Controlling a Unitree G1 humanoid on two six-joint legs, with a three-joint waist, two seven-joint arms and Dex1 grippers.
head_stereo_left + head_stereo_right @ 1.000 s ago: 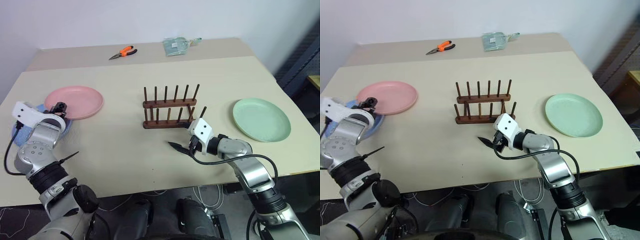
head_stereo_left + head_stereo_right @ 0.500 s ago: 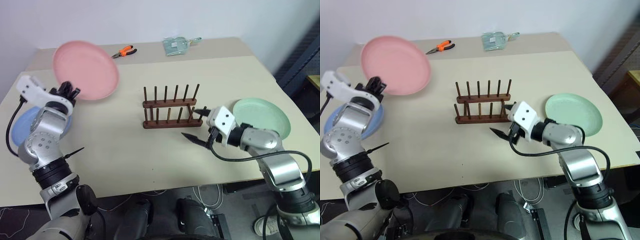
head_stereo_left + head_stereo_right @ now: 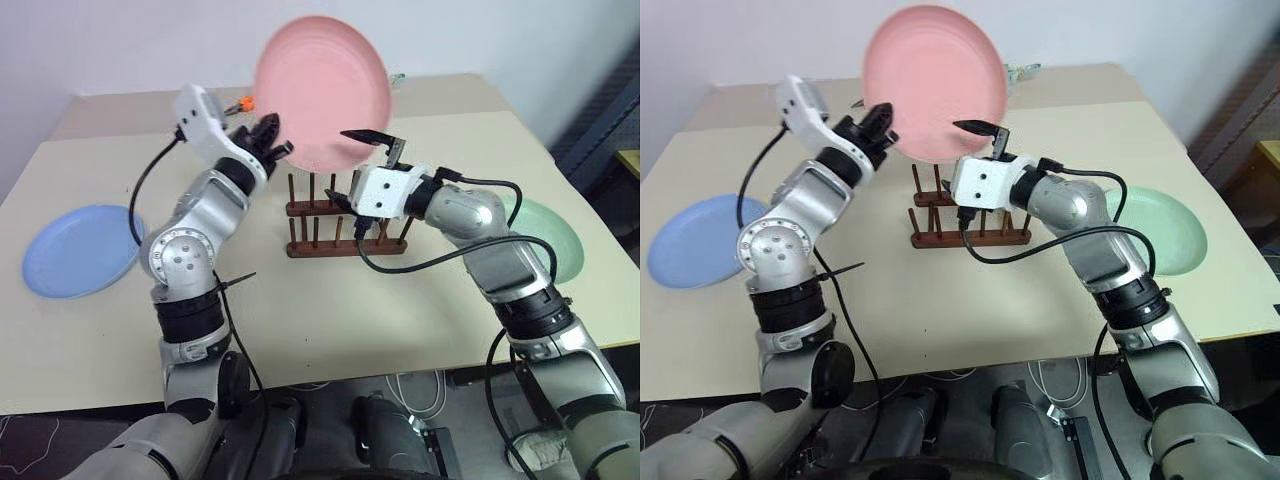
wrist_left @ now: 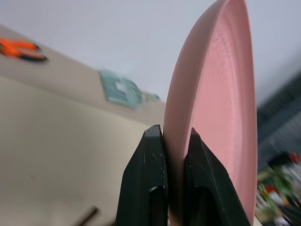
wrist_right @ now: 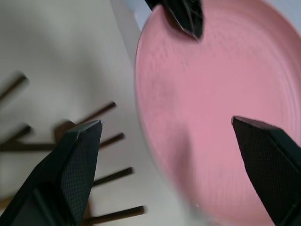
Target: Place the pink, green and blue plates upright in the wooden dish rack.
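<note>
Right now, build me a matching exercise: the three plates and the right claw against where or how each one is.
Things:
1. pink plate
2. blue plate
3. green plate
4. right claw

States:
A. flat on the table, by the robot's left
B. open, by the pink plate's rim
C. upright in the air, pinched by the left claw
D. flat on the table, by the robot's right

Pairs: 1-C, 2-A, 3-D, 4-B

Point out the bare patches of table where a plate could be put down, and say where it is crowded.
Free: the near table strip in front of the wooden dish rack, and the stretch between the blue plate and the rack. Crowded: above the rack, where the left gripper holds the pink plate and the open right gripper reaches for it. The green plate takes the right side.
</note>
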